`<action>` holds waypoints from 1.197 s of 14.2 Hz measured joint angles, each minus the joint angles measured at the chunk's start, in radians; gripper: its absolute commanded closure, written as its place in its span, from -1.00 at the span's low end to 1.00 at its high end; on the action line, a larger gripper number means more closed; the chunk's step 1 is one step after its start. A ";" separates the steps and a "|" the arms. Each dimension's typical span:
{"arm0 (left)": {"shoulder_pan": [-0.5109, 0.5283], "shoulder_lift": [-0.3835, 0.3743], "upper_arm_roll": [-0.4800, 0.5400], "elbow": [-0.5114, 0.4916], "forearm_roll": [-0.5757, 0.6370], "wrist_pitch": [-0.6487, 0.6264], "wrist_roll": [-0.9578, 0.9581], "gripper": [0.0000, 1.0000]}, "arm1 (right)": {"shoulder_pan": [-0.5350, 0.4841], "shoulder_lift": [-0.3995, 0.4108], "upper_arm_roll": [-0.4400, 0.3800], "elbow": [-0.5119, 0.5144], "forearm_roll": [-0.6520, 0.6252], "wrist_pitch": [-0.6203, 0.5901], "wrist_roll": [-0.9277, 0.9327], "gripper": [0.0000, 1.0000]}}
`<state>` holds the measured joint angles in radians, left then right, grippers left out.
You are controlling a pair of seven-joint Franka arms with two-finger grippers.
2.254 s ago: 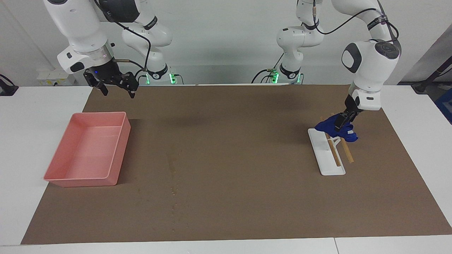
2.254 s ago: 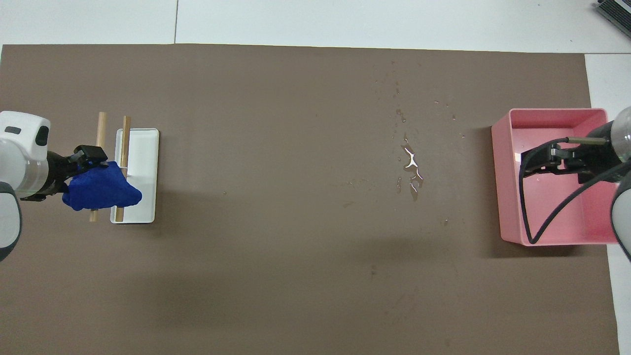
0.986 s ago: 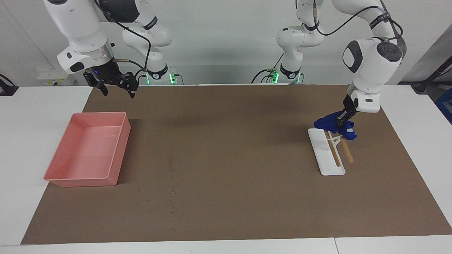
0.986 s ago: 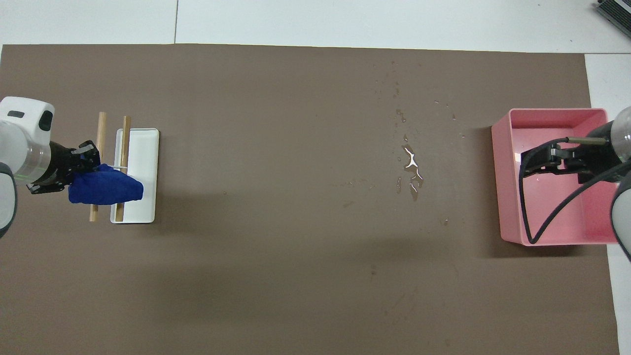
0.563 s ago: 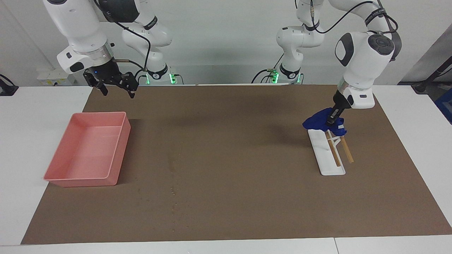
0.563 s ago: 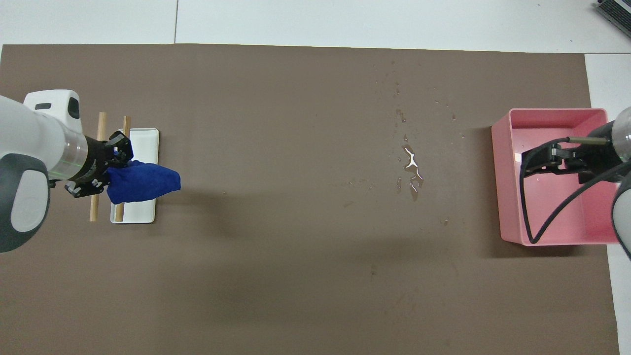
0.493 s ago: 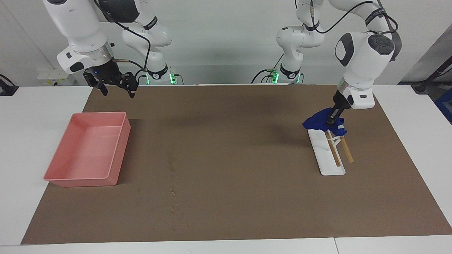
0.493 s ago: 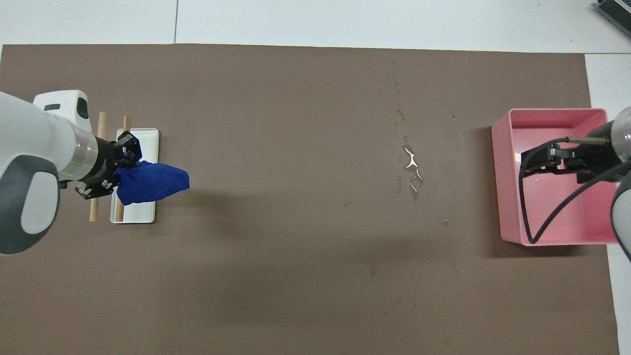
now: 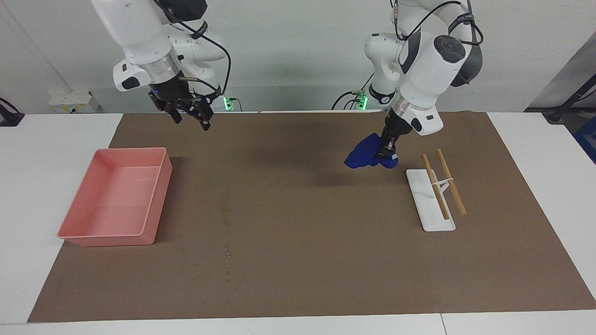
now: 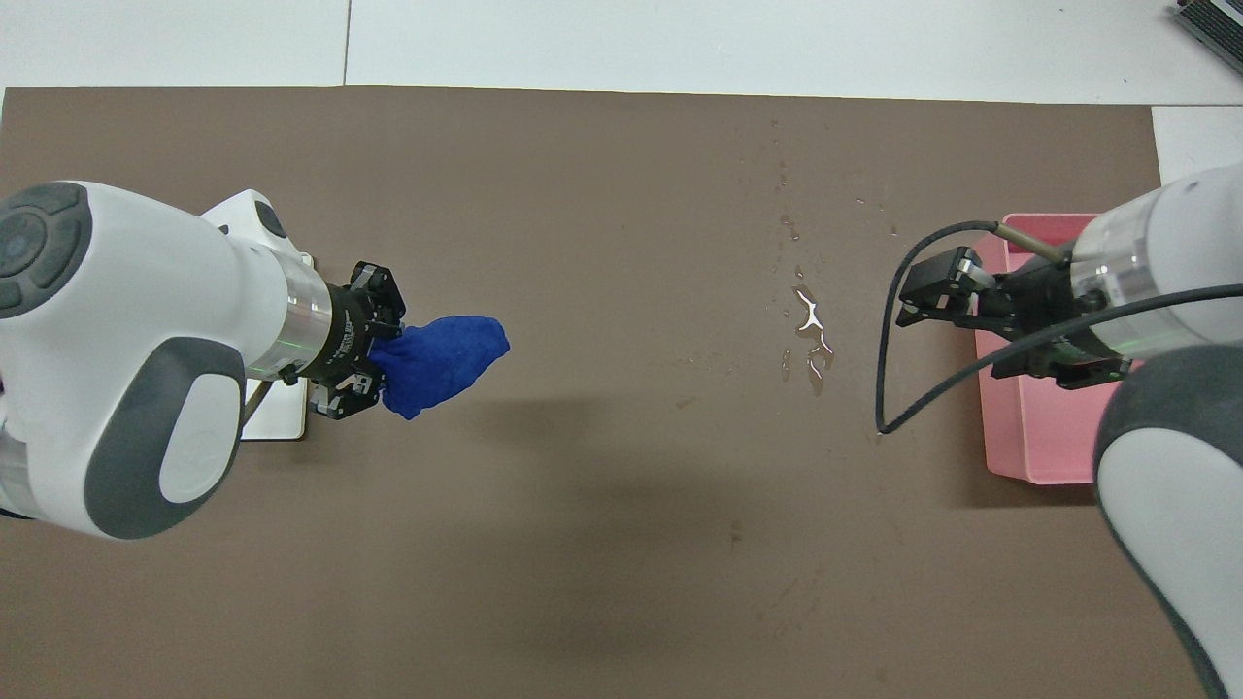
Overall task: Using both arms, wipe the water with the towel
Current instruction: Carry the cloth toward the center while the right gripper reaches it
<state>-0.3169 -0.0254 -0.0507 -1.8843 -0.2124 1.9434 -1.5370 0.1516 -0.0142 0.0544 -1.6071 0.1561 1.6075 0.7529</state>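
Carrying step, by the look of it: left gripper [image 9: 386, 150] clamped on the towel [image 9: 365, 156], raised over bare mat between the white rack [image 9: 429, 200] and the water [image 10: 809, 335]. Right gripper [image 9: 188, 113] spread open, aloft near the pink tray [image 9: 158, 195]. Next, likely passing it to the right gripper in mid-air
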 measured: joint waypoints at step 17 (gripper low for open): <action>-0.152 0.002 -0.178 0.155 -0.048 0.168 -0.597 1.00 | 0.218 0.090 0.002 -0.039 0.244 0.374 0.789 -0.76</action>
<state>-0.4693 -0.0236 -0.2291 -1.7293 -0.2607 2.1115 -2.1342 0.3693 0.0754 0.0567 -1.6458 0.3998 1.9811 1.5424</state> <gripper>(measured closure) 0.762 0.035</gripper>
